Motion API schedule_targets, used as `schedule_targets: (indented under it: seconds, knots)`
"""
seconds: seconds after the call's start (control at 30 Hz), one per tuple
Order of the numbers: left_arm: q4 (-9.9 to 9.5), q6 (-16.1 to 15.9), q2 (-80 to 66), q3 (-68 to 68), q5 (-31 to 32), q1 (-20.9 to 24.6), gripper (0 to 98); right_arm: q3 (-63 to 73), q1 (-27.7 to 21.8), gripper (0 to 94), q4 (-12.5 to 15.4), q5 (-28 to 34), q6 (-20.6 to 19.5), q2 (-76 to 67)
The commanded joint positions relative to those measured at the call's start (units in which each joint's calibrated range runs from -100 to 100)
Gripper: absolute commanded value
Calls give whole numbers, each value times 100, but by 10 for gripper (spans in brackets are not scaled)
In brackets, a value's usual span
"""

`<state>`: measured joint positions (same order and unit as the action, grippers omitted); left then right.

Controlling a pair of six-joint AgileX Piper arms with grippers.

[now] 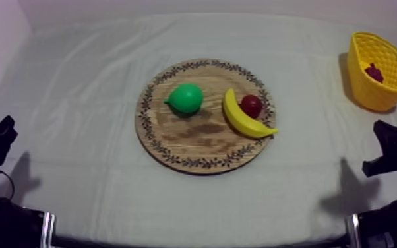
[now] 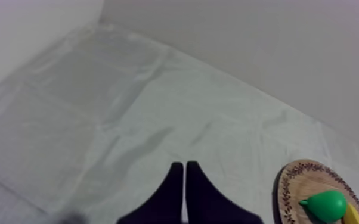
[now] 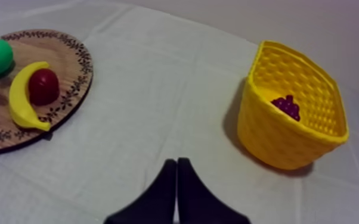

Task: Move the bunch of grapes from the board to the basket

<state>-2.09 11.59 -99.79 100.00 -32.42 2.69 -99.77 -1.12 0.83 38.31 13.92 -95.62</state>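
My left gripper (image 2: 185, 167) has its two black fingers pressed together into a narrow wedge, with nothing between them. It hangs over the bare grey-white cloth (image 2: 128, 107). The round wooden board (image 2: 304, 182) with a patterned rim lies well apart from it.

My right gripper (image 3: 176, 162) is closed in the same way, finger against finger, and it holds nothing. It is above the cloth, between the board and the yellow basket (image 3: 277, 137) of lattice plastic.

The small dark purple bunch of grapes (image 3: 287, 107) lies inside the basket, on its bottom, close to the near wall. It is not on the board. It is well apart from my right fingers, beyond the near wall of the basket, and nothing of me touches it.

In the top view the basket stands in the upper right of the frame, with the grapes seen as a dark spot inside it. My right arm is low at the right edge, below the basket, and my left arm is low at the left edge, the whole table away from the grapes.

The board is in the middle of the frame. On it the green pear (image 1: 186, 98) is at the left, and the yellow banana (image 1: 241, 119) is at the right. The small red fruit (image 1: 251, 105) is touching the banana's inner curve
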Motion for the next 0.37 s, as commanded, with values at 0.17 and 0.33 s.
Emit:
schedule_targets:
  seconds: [0.17,0.33]
  knots:
    - [1,1,5,0,1,3,1,-1,4,5,7,8,-118,-5]
    - [1,0,5,0,1,3,1,-1,4,5,7,8,-127,-5]
